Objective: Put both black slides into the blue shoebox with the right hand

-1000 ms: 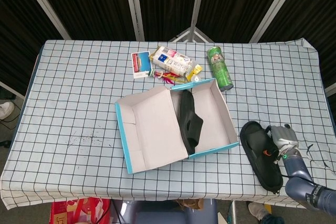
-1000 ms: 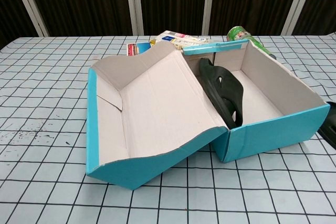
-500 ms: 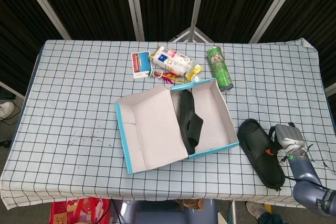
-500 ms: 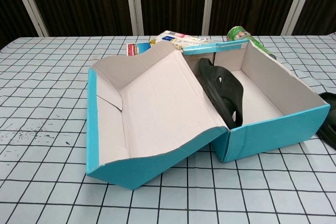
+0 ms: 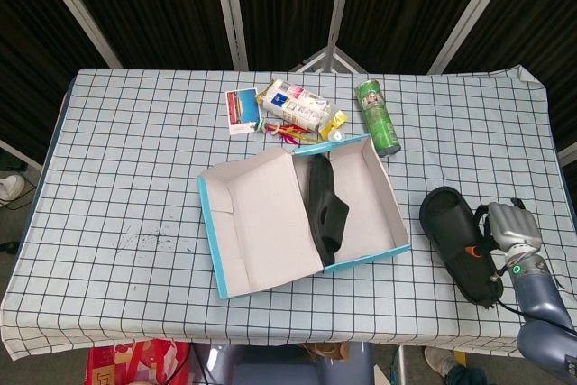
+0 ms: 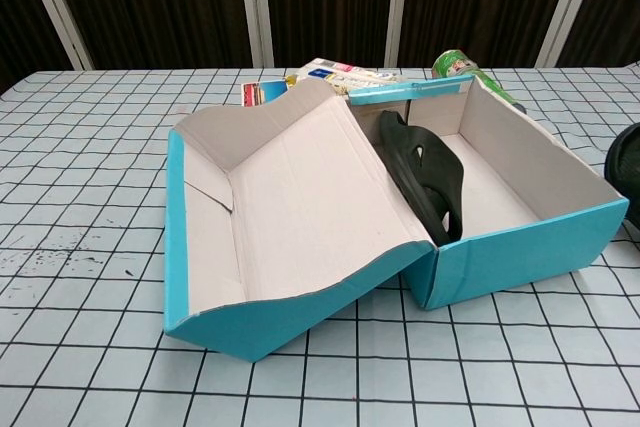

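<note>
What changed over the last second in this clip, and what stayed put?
The right hand, gripping the loose black slide, has shifted it up and to the right in the head view, away from the table's near edge; in the chest view it sits higher. The blue shoebox, the slide inside it and the green can have not moved.

High overhead head, low chest

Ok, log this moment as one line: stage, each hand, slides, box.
stage: second slide pickup | right hand: grips second slide right of blue shoebox | left hand: not in view | first slide: inside box, against lid-side wall
</note>
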Motion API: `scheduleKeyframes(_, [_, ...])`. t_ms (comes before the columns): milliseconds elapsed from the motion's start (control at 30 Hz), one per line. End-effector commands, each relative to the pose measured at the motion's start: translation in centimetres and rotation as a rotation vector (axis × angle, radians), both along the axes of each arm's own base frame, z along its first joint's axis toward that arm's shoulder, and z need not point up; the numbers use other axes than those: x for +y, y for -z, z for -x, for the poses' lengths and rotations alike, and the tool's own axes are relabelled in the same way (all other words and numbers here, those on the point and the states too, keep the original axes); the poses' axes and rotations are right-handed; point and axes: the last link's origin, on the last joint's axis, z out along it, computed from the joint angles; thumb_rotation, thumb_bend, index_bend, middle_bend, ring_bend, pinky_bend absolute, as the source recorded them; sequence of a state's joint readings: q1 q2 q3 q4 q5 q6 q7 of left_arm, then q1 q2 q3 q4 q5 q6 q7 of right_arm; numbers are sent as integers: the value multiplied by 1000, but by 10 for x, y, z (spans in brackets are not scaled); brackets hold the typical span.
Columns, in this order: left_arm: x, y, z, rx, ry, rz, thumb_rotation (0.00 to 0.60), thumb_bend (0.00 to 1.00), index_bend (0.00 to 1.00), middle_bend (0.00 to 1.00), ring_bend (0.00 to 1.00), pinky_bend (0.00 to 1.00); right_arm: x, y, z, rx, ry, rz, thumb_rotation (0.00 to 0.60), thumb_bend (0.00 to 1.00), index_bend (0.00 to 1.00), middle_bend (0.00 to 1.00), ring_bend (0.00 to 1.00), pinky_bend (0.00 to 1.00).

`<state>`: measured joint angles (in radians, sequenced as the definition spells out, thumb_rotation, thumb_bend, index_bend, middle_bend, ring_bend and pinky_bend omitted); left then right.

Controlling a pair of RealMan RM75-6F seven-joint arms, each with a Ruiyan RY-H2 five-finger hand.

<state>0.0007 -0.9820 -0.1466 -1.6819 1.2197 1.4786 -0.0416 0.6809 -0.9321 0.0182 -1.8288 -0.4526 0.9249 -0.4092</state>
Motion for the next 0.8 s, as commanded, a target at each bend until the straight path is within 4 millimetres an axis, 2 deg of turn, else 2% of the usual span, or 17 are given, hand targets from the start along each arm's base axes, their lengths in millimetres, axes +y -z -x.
scheduleKeyframes(33, [0,0,0,0,-1,-1,600,373,118,10,0,92,0,-6,-3,-6,-4,17,600,560,604,666,343,0])
scheduleKeyframes(333, [1,0,1,-2,-2,0,600,373,119,10,0,92,-5,-27,-15,-62,-29,99,600,577,635,679,363,0])
scheduleKeyframes(567, [0,-2,1,-5,-3,-5,600,373,119,10,0,92,-11,-50,-35,-119,-86,203,600,608,663,700,380,0])
scheduleKeyframes(600, [0,-2,1,-5,-3,-6,600,373,119,11,0,92,10,-80,-39,-58,-95,247,600,610,664,700,380,0])
scheduleKeyframes(633, [0,-2,1,-6,-3,-7,600,373,119,10,0,92,-2,-60,-46,-100,-117,197,600,610,664,700,380,0])
scheduleKeyframes(667, [0,-2,1,-7,-2,-7,600,373,119,11,0,92,-8,-62,-47,-103,-120,212,600,611,664,700,380,0])
scheduleKeyframes(800, [0,-3,2,-13,1,-9,600,373,119,10,0,92,-7,-67,-67,-130,-147,220,600,615,664,700,380,0])
